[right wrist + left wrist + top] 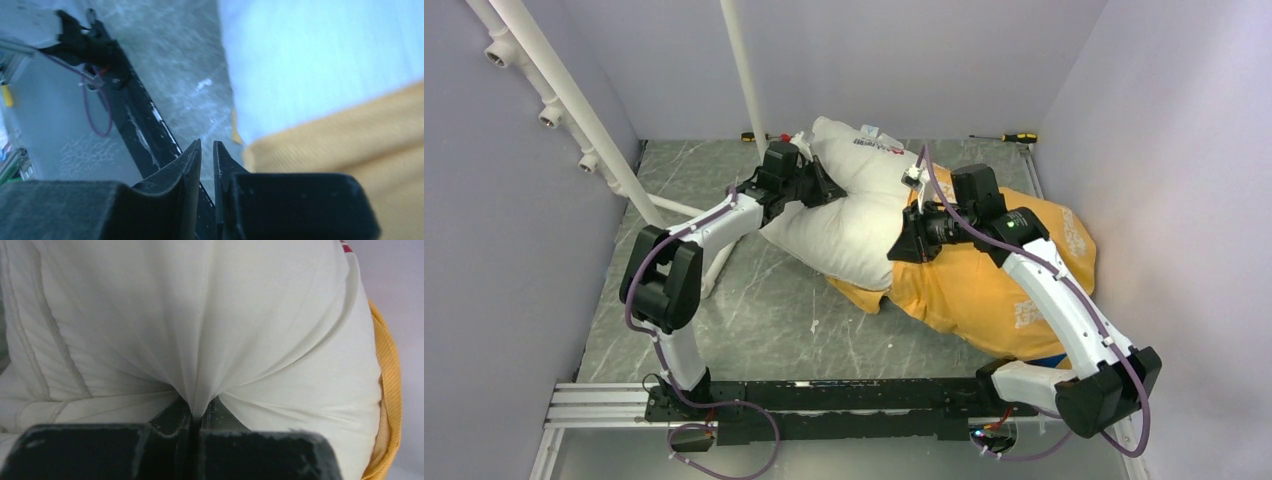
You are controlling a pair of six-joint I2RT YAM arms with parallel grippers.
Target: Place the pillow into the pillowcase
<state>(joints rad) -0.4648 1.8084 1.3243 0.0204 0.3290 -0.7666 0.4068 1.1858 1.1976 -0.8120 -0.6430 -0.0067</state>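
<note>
The left gripper (pixel 196 410) is clenched on a fold of the pillow (pixel 150 315), whose cover puckers into the jaws. The right gripper (pixel 206 150) hangs beside the pillow, where it meets the hem of the pillowcase (pixel 350 145). Its jaws are parted a crack and grasp nothing. The pillow lies on the table (pixel 764 300) with 1 end inside the yellow-orange case and the logo end outside. We judge it light, soft and springy, bulging rather than sliding. We would pinch its cover or piped seam, and grip the thin case at its hem.
</note>
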